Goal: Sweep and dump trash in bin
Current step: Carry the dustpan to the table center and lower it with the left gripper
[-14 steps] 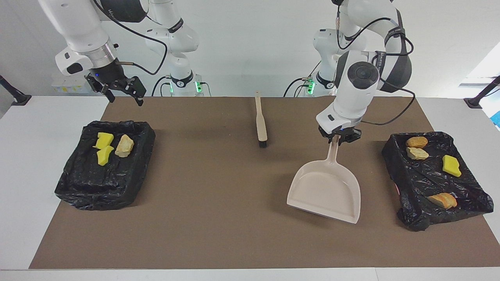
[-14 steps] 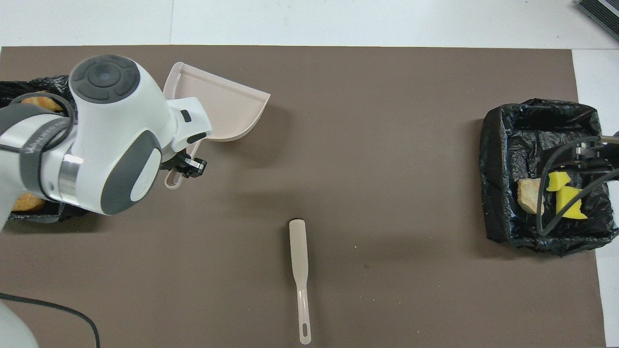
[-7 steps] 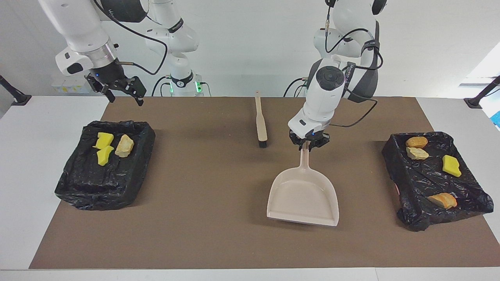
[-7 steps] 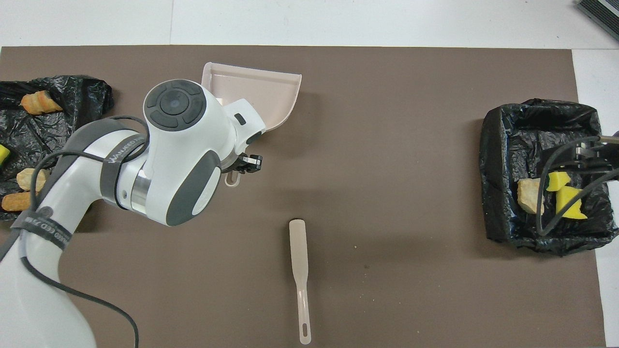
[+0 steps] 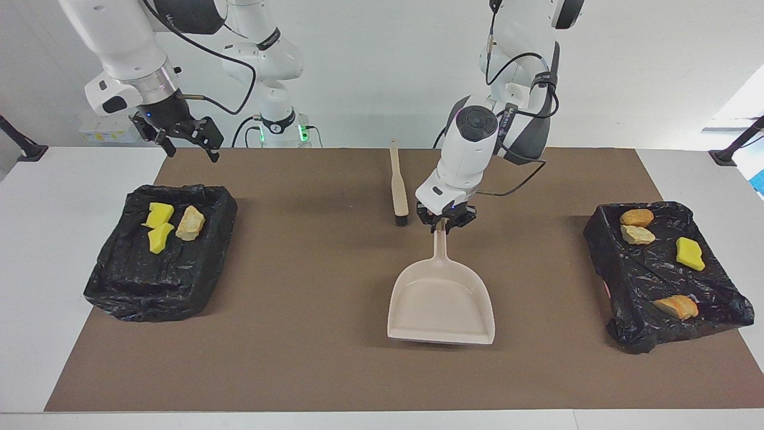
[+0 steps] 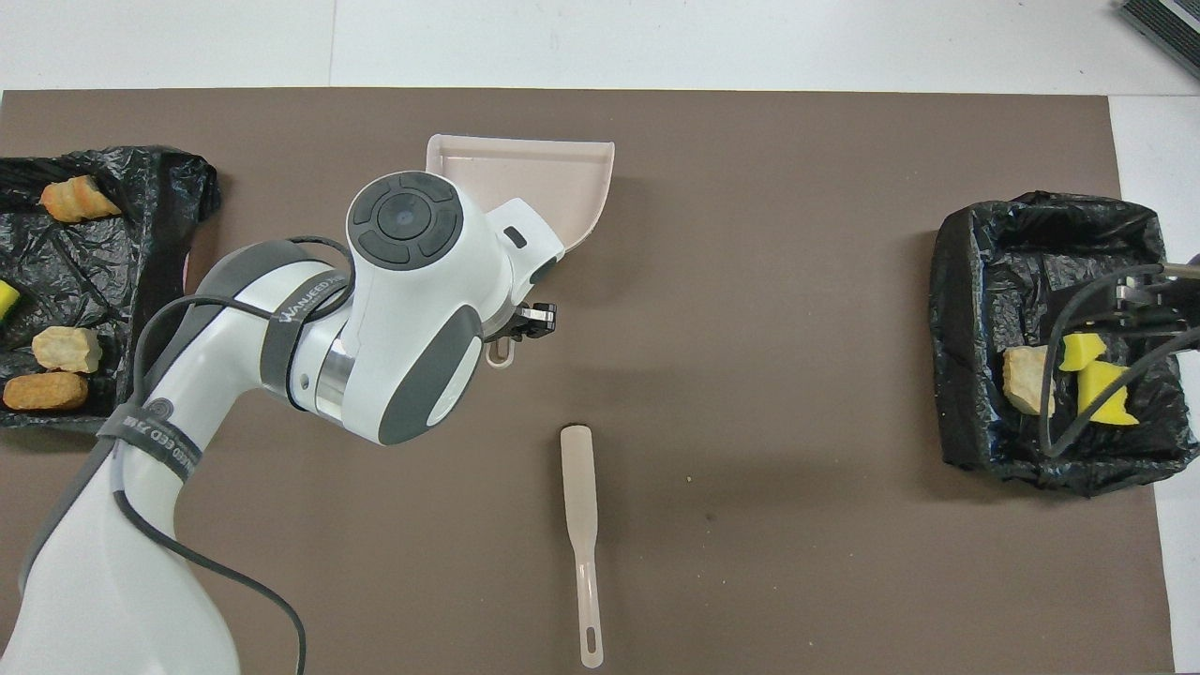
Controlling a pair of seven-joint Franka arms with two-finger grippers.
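A: What has moved?
B: The left gripper (image 5: 446, 222), clamped on the handle of the one beige plastic dustpan (image 5: 441, 301), has carried it from beside its bin toward mid-table.

A: Count things, largest first.
B: Two black-bag-lined bins: one (image 5: 662, 275) at the left arm's end holds four trash scraps (image 5: 690, 253), the other (image 5: 160, 254) three (image 5: 190, 223). One beige brush (image 5: 398, 191) lies on the brown mat (image 5: 310, 310). The right gripper (image 5: 186, 138) waits, fingers spread wide, over the mat's edge.
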